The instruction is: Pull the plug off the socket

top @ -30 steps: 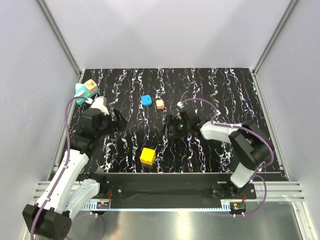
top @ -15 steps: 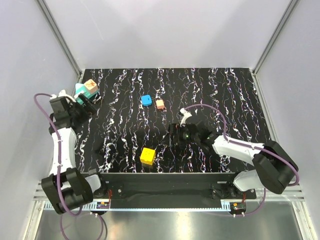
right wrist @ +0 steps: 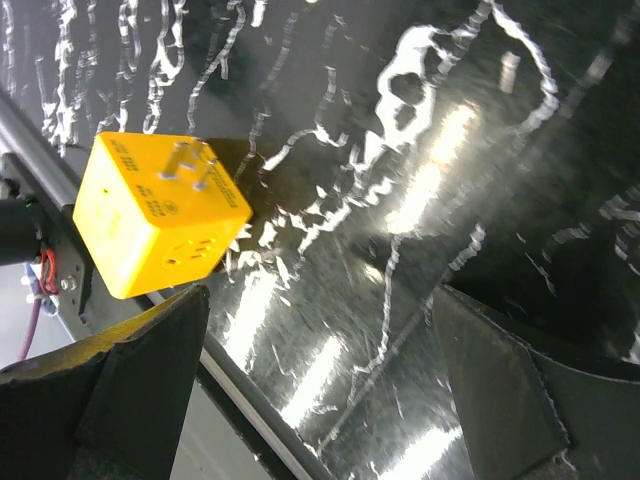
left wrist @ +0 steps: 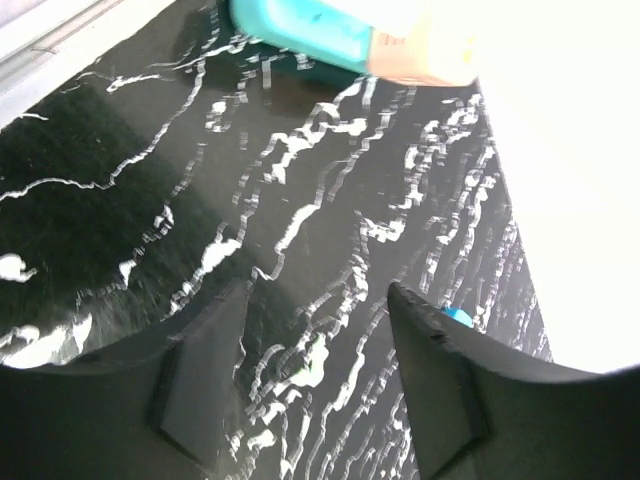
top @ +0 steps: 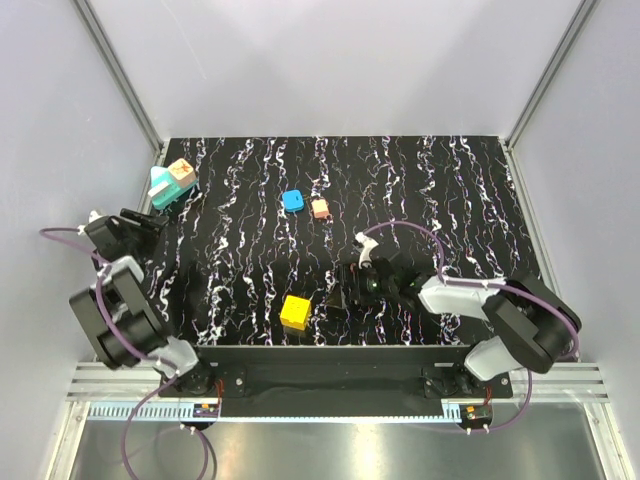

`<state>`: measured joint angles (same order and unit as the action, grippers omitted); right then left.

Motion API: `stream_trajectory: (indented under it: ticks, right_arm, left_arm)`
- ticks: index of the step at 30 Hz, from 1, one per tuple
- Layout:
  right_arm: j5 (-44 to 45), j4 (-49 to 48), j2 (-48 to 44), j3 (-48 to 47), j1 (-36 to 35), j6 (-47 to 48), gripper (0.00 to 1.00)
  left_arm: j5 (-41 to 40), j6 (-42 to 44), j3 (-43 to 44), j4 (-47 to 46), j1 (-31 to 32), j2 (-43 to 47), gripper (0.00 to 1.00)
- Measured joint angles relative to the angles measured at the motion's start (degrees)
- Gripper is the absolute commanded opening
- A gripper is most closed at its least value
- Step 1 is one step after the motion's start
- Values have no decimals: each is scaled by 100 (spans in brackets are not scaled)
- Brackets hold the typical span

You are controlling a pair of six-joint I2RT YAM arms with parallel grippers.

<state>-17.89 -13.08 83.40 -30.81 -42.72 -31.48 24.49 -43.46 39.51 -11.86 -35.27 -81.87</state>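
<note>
Yellow cube (top: pixel 295 312) (two metal prongs on one face), blue block (top: pixel 292 200) just beside salmon block (top: pixel 320 208)

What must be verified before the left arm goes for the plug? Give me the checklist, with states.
1. Plug seated on socket: ok.
2. Left tool empty, jaws apart: ok.
3. Left tool at the plug: not ok; it sits short of it, with bare mat between.
4. Path to the plug free of blocks: ok in the left wrist view.
5. Right tool away from the socket: ok; it is open by the yellow cube.
6. Socket held down: not ok; nothing grips it.
</note>
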Motion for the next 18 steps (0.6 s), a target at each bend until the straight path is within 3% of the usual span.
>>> stream_trajectory:
  ticks: [1,3,5,6,10,18]
  right_arm:
    - [-72,-76,83,-35,0,22,100]
    - [-212,-203,251,-129,9,42,100]
    - [-295,-269,339,-175,15,57,100]
    - [-330,-295,354,-175,24,66,100]
    - [-474,-334,382,-175,140,66,100]
    - [-820,-584,555,-175,424,17,100]
  left_arm:
    - [0,-20,44,-68,0,-195,64]
    - [-20,-7,184,-92,2,-525,51]
    - [-81,68,337,-107,-11,-761,44]
    - [-118,107,420,-116,-24,-848,32]
    - [-275,192,734,-203,-118,-1174,11]
    - [-756,153,1032,-1064,-151,-2002,0]
